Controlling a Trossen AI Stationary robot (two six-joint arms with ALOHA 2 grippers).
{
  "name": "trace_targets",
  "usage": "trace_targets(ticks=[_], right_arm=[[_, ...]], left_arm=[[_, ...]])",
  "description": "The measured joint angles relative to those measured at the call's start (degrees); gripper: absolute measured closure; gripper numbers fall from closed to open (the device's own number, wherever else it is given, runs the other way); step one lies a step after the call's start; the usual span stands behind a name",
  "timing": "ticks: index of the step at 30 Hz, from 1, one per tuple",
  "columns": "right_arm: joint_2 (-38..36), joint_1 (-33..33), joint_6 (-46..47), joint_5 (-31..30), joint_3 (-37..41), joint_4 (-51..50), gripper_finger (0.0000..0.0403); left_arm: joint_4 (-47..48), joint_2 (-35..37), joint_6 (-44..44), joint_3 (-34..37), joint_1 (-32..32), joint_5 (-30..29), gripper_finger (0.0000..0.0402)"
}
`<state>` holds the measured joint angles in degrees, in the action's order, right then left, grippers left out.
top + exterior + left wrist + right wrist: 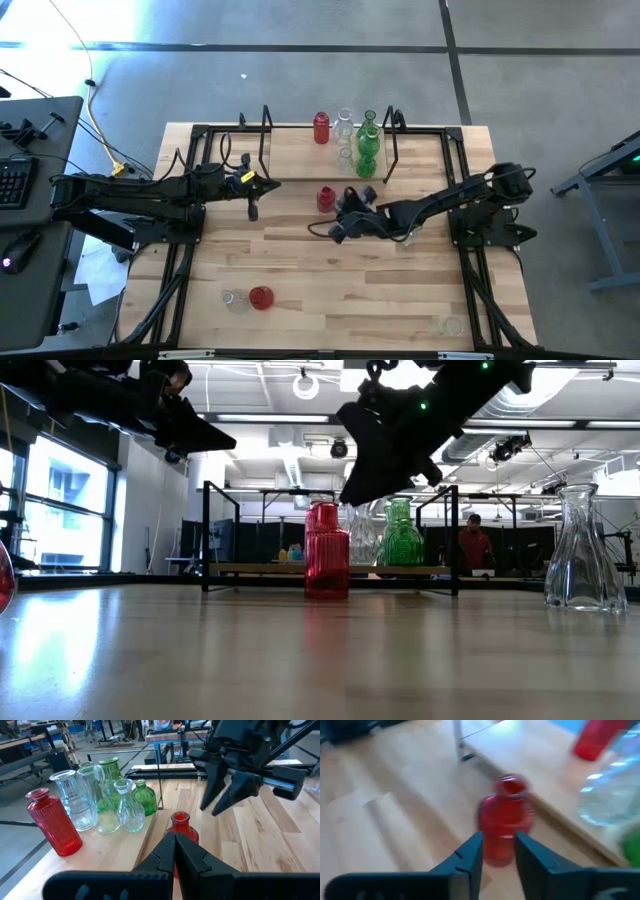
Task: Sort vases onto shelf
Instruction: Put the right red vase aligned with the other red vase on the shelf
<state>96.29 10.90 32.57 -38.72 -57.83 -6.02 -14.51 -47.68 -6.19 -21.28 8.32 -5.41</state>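
My right tool, fingers parted and empty, points at the upright red ribbed vase standing on the desk just ahead, beside the shelf; my left tool waits shut, farther off.

Red vase beyond parted pincer

We couldn't make out much: the red vase beside the shelf was blurry, other vases cropped off.
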Motion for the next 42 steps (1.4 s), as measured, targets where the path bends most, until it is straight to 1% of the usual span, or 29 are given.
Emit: trace_targets(ticks=[3, 8, 10, 13, 19, 24, 32, 35, 37, 42], right_arm=[[0.0, 0.0, 3.2, -4.5, 0.2, 0.8, 0.027], [0.4, 0.0, 2.1, -5.9, 0.2, 5.0, 0.0185], [1.3, -0.1, 1.9, -6.5, 0.2, 5.6, 0.0165], [3.4, -0.4, 1.7, -7.5, 0.2, 8.6, 0.0154], [7.2, -0.3, -0.1, -12.0, 0.2, 16.2, 0.0153], [9.4, -0.4, 0.1, -15.2, 0.2, 18.5, 0.0153], [11.9, -1.6, -0.5, -15.3, 0.2, 22.1, 0.016], [12.7, -1.9, -0.5, -15.6, 0.2, 23.5, 0.0179], [13.0, -1.9, -0.9, -16.2, 0.2, 24.7, 0.0201], [13.1, -1.9, -3.1, -16.7, 0.2, 27.1, 0.0283]], left_arm=[[-0.1, 0.0, -0.1, 0.0, 0.0, -0.1, 0.0401], [-0.1, 0.0, -0.5, 0.0, 0.1, -0.2, 0.0401], [-0.1, 0.0, -0.5, 0.0, 0.2, -0.2, 0.0401], [-0.1, 0.0, -0.5, 0.0, 0.2, -0.2, 0.0401], [0.0, 0.0, -0.5, 0.0, 0.2, -0.2, 0.0401], [0.1, 0.0, -0.5, 0.0, 0.2, -0.2, 0.0401], [0.1, 0.0, -0.5, 0.0, 0.2, -0.2, 0.0401], [0.1, 0.0, -0.5, 0.0, 0.2, -0.2, 0.0401], [0.1, 0.0, -0.5, 0.0, 0.2, -0.2, 0.0401], [0.1, 0.0, -0.5, 0.0, 0.2, -0.1, 0.0401]])
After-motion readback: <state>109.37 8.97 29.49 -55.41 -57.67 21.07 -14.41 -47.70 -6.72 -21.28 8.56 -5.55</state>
